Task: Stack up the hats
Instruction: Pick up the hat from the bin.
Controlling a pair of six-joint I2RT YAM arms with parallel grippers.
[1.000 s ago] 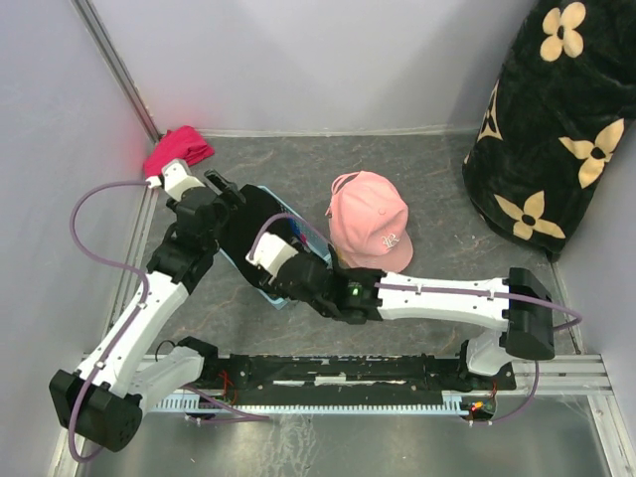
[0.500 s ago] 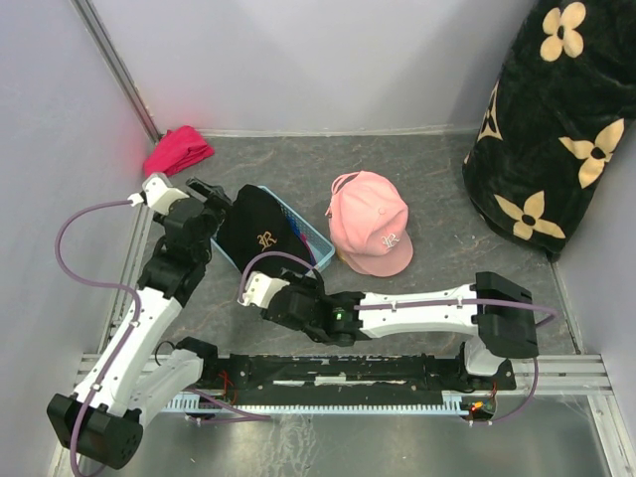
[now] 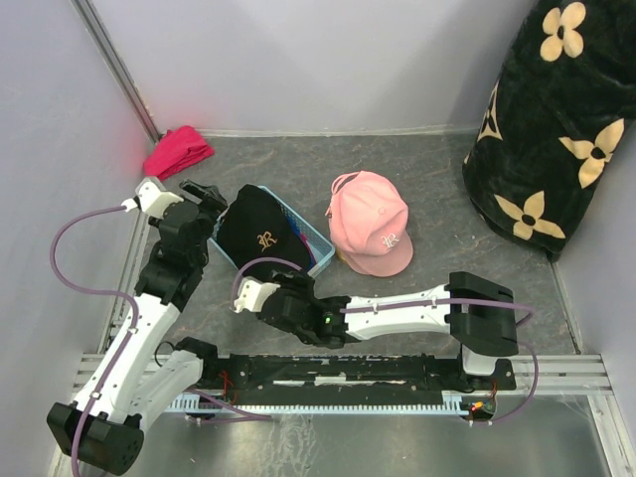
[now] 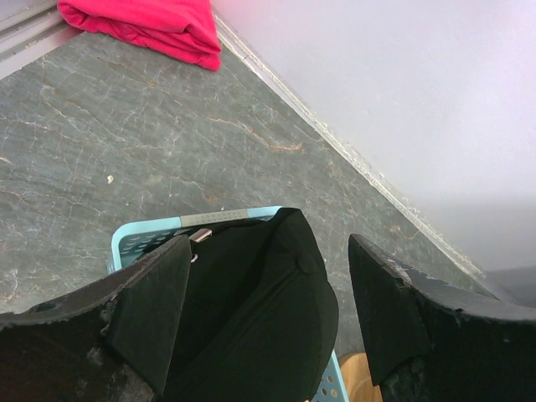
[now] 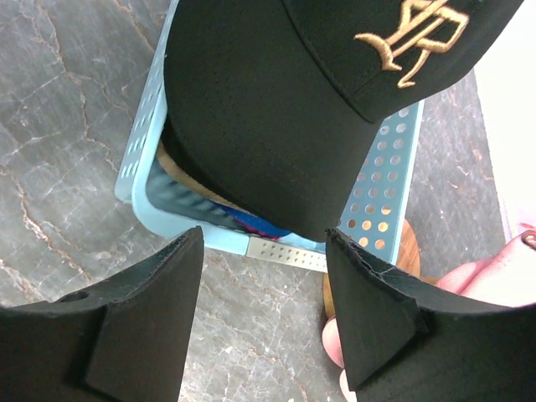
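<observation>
A black hat [image 3: 260, 234] with a gold logo lies on top of a light blue basket [image 3: 316, 246]. Beneath it, in the right wrist view, edges of tan, blue and magenta hats [image 5: 251, 219] show inside the basket [image 5: 387, 172]. A light pink hat [image 3: 370, 224] sits on the floor to the right. My left gripper [image 3: 211, 204] hovers open at the black hat's [image 4: 251, 318] far-left side, its fingers [image 4: 151, 310] clear of the crown. My right gripper [image 5: 264, 322] is open and empty over bare floor just in front of the basket, below the black hat's [image 5: 276, 109] brim.
A red-pink cloth bundle [image 3: 179, 149] lies in the back left corner by the wall. A large black flowered fabric [image 3: 556, 129] fills the right side. A wooden stand [image 5: 410, 251] shows beside the basket, next to the pink hat [image 5: 494, 276].
Both grippers have moved slightly, the left one to the left, the right one toward the near edge. The black hat now lies uncovered on the basket.
</observation>
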